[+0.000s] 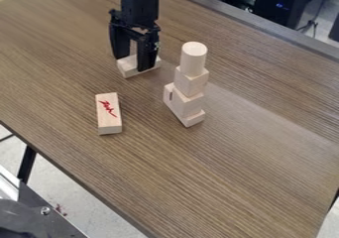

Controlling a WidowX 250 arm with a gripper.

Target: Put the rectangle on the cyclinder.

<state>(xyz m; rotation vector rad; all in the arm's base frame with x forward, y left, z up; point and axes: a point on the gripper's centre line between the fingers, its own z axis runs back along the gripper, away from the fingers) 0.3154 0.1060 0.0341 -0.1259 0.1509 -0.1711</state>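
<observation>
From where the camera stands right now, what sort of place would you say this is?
Probably a robotics lab or workshop: a black robot gripper hangs over a wood-grain table, with dark equipment behind.

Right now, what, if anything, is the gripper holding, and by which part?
It cannot be told: the gripper is down at the rear block, but whether it grips it is unclear.

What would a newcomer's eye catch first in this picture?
Probably the stack of pale wooden blocks near the middle of the table, with an upright cylinder at its top. Next comes the black gripper, hanging down at a pale block beyond the stack, to its upper left. The red mark on the separate block left of the stack also stands out.
</observation>
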